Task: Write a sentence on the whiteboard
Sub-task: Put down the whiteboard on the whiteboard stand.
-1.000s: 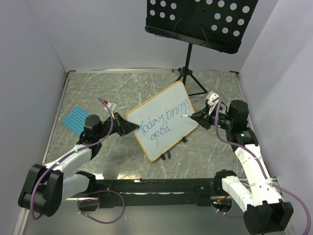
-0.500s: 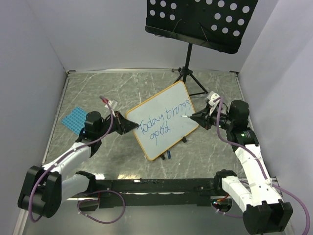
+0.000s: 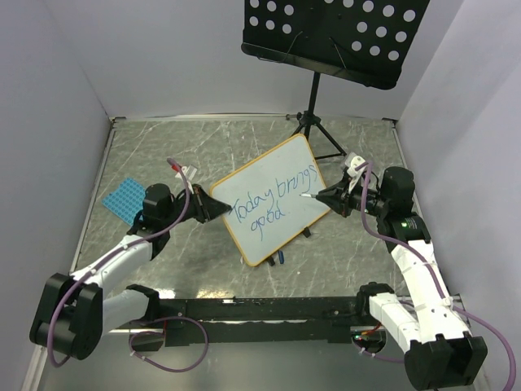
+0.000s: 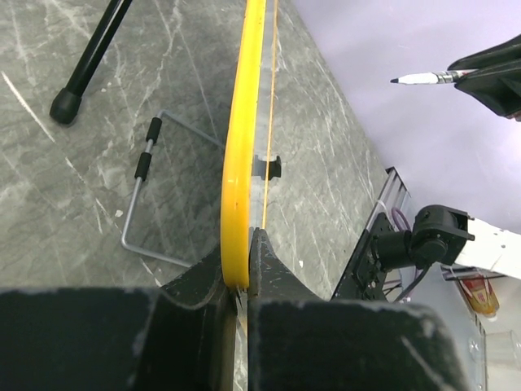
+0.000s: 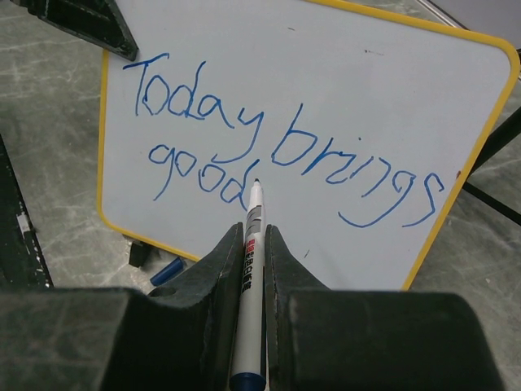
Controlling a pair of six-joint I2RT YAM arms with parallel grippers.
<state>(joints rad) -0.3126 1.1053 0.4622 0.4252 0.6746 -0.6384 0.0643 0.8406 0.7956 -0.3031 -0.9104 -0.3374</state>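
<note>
A black perforated music stand (image 3: 334,37) rises beyond the right gripper (image 3: 320,195). Its tripod feet (image 3: 313,134) are planted on the grey marbled table (image 3: 163,155), just past that gripper. A blue bumpy mat (image 3: 126,198) lies flat out to the left of the left gripper (image 3: 213,210), back beside its wrist. A small blue cap (image 5: 167,271) lies left of the right gripper, toward the near edge.

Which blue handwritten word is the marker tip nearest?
The word "good", alone on the lower line; the white marker points just past its final d.

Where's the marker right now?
The marker sits in the right gripper, over the right part of the whiteboard in the top view, its tip aimed just past "good".
</note>
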